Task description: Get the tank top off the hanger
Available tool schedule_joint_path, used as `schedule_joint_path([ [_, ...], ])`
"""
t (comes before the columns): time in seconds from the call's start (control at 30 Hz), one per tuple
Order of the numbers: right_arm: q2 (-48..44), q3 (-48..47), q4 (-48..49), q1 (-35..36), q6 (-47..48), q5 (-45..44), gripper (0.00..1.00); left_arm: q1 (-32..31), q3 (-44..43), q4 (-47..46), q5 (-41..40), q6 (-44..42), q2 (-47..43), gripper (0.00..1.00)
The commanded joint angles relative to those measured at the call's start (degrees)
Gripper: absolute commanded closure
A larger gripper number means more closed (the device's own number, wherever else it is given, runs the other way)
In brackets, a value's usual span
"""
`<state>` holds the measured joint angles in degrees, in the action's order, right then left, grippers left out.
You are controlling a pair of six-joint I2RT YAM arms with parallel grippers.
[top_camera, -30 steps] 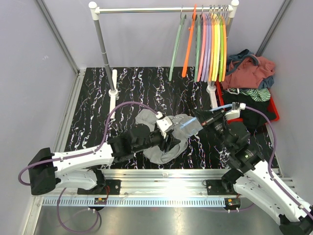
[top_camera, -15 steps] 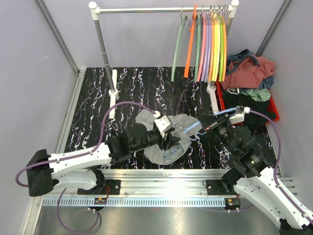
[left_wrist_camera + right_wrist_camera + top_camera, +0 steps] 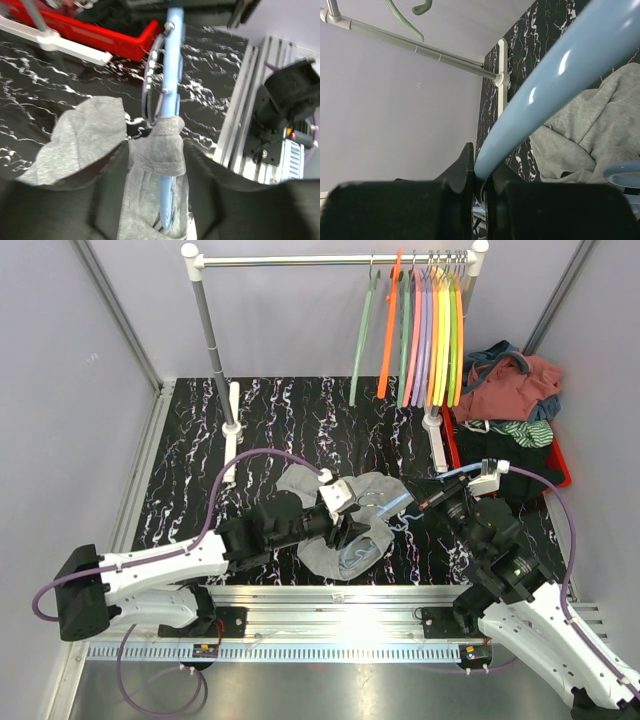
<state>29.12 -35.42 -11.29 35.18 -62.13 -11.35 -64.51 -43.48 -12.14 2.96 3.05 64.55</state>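
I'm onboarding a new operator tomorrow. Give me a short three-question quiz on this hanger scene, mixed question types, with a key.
1. True or false: the gray tank top lies fully clear of the blue hanger.
2. The right gripper clamps: A) the tank top, B) the hanger, C) nothing.
3. Fill in: the left gripper has a finger on each side of the tank top's ___.
Key: 1 false, a strap is looped around the hanger; 2 B; 3 strap.

Two matching robot arms, the left arm (image 3: 165, 575) and the right arm (image 3: 545, 620), have glossy white shells linked by chunky black joints. A purple cable (image 3: 270, 450) runs along each to a small white camera box (image 3: 337, 496). The left gripper (image 3: 355, 535) and right gripper (image 3: 436, 501) are matte black.
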Motion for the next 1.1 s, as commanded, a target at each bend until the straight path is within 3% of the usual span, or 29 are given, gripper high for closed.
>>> schedule_joint_path([
  [0.0, -1.2, -2.8, 1.4, -0.2, 0.9, -1.6, 1.0, 0.0, -3.9, 1.2, 5.7, -2.0, 1.1, 0.48],
  [0.07, -1.5, -2.8, 1.2, -0.2, 0.9, -1.9, 1.0, 0.0, -5.2, 3.5, 6.6, -2.5, 2.0, 0.51],
  [0.1, -1.6, -2.8, 1.1, -0.3, 0.8, -1.8, 1.0, 0.0, -5.5, 3.9, 7.1, -2.7, 2.2, 0.64],
  [0.2, -1.8, -2.8, 0.9, -0.2, 0.8, -2.1, 1.0, 0.0, -6.0, 4.3, 7.7, -2.4, 3.5, 0.88],
  [0.43, -2.3, -2.8, 0.5, -0.2, 1.0, -2.6, 1.0, 0.1, -7.6, 5.6, 8.6, -2.4, 6.2, 1.0],
  [0.7, -4.6, -3.0, -2.2, -0.2, 1.1, -5.9, 1.0, 0.1, -7.7, 10.2, 1.7, -2.1, 5.0, 1.0],
  [0.87, -6.3, -4.1, -3.5, -0.3, 2.3, -8.2, 1.0, 0.0, -5.7, 14.4, 1.7, 0.4, 5.5, 1.0],
  [1.07, -9.7, -6.4, -5.9, -0.1, 4.3, -13.1, 1.0, 0.0, 2.1, 12.2, 3.0, 5.4, 3.7, 1.0],
])
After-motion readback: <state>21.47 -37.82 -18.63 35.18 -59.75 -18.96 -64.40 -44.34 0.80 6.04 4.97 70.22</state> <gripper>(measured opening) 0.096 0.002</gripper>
